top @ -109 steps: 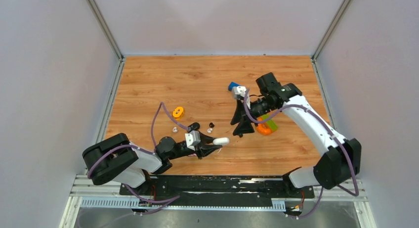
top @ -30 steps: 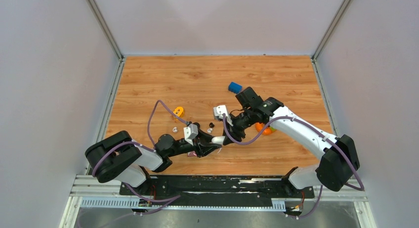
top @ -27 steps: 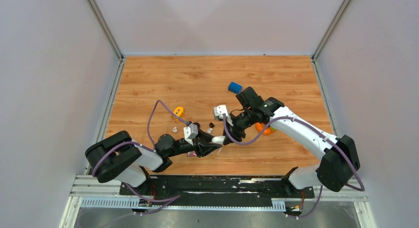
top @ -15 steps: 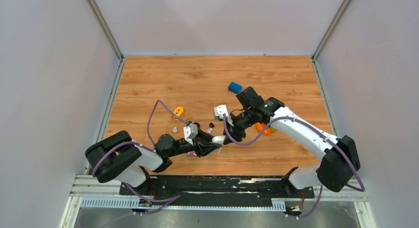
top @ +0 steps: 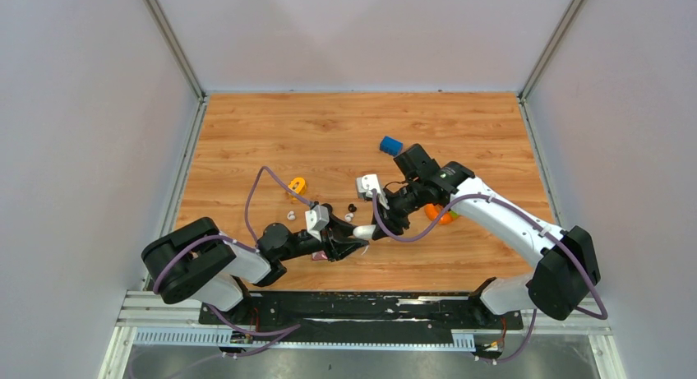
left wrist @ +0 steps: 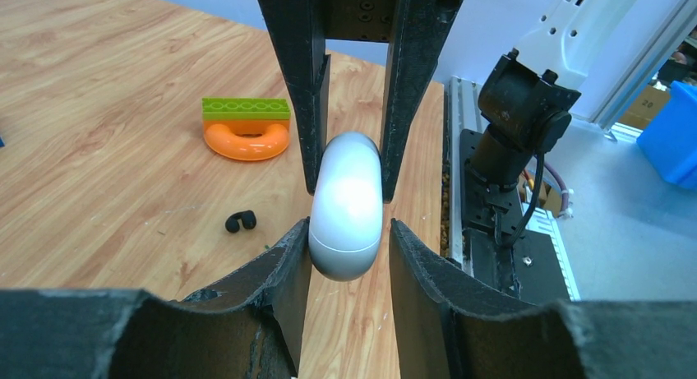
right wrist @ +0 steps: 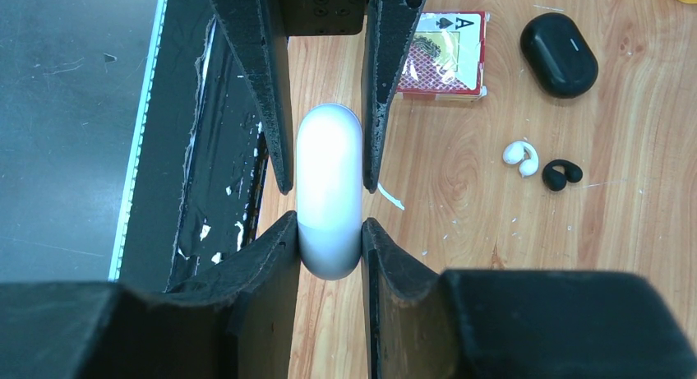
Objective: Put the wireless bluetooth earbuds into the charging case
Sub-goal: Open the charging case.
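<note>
Charging case [top: 365, 232]: pinched at one end only, just below centre of the overhead frame, seemingly held clear of the worktop [top: 271, 132]. Left end effector [left wrist: 347, 224] part open around the lower end in its own wrist view; right end effector [right wrist: 329, 220] clamped narrow on the opposite end. Looks shut tight, with only a thin seam near the lower end in the left wrist view and no lid lifted.

Black earbud [left wrist: 240, 221] lying loose left of centre in that same view, well apart from the case. Just beside a white earbud [right wrist: 520, 157] at the right of the right wrist frame. Not a single bud seated yet, so probably the lid-opening step.

Handling, judged by looks: light, rigid, glossy and rounded all over, so slippery and apt to squirt out from between flat pads. Best taken across the broad flanks, one grip on the base, the other on the lid close to the seam, firm but not crushing. As for the buds: tiny, light, prone to rolling. Take across the middle, gently.
</note>
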